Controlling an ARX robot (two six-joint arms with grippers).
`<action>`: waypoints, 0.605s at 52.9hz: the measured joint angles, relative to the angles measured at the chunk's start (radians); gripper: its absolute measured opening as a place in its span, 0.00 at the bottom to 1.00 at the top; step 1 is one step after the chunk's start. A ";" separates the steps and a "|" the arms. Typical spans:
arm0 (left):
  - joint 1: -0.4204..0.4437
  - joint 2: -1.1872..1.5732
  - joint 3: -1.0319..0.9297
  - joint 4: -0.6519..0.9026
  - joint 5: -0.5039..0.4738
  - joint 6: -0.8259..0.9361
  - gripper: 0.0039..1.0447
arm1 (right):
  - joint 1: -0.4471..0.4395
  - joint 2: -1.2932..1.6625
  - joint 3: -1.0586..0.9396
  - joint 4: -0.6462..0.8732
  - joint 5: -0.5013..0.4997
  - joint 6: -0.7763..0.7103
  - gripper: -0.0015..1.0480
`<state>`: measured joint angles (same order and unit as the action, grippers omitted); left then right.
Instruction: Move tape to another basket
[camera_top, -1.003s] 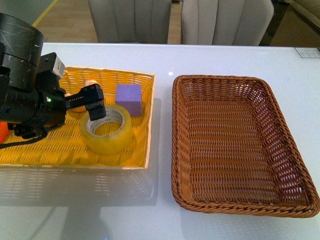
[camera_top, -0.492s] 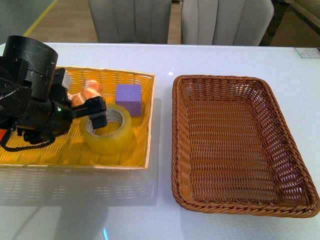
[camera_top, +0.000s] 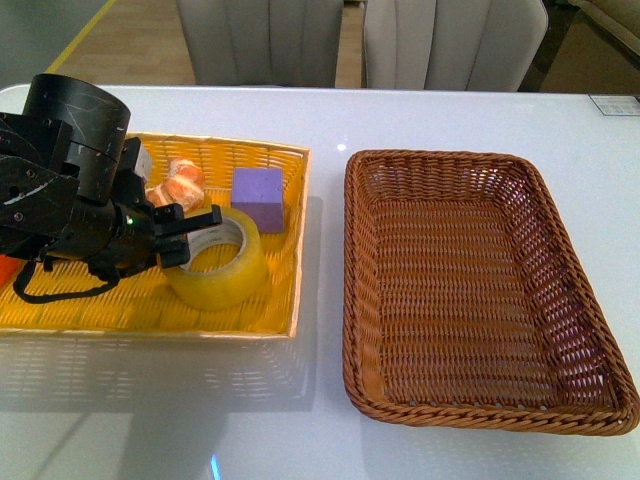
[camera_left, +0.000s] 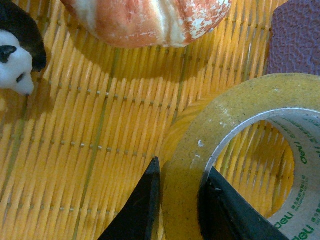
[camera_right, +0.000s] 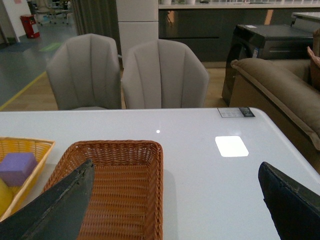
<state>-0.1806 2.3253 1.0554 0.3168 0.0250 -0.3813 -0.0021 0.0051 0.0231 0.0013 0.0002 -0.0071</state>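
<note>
The tape (camera_top: 228, 278), a wide yellowish roll with a white printed core, lies flat in the yellow woven tray (camera_top: 100, 300) on the table's left side. My left gripper (camera_top: 190, 237) is shut on the roll's left wall. In the left wrist view one black finger (camera_left: 145, 200) stands outside the tape (camera_left: 220, 112) and the other inside its hole, with the gripper (camera_left: 182, 167) pinching the wall. The brown wicker basket (camera_top: 352, 210) sits empty to the right of the tray. My right gripper (camera_right: 175, 167) hangs open above the table, near that basket (camera_right: 115, 200).
A croissant (camera_top: 180, 182) and a purple block (camera_top: 258, 197) share the yellow tray behind the tape. A black-and-white toy (camera_left: 15, 55) lies near the croissant (camera_left: 150, 17). Two grey chairs (camera_right: 127, 75) stand behind the table.
The left arm has dropped and turned, uncovering the croissant. Its fingers went down over the tape's left wall and closed on it. The tape has hardly moved.
</note>
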 joint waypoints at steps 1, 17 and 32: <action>0.000 -0.001 -0.002 0.000 -0.002 0.000 0.16 | 0.000 0.000 0.000 0.000 0.000 0.000 0.91; -0.009 -0.138 -0.124 0.019 -0.006 0.002 0.15 | 0.000 0.000 0.000 0.000 0.000 0.000 0.91; -0.101 -0.374 -0.107 -0.048 -0.010 0.003 0.15 | 0.000 0.000 0.000 0.000 0.000 0.000 0.91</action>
<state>-0.2813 1.9511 0.9485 0.2684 0.0147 -0.3782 -0.0021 0.0051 0.0231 0.0013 0.0002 -0.0071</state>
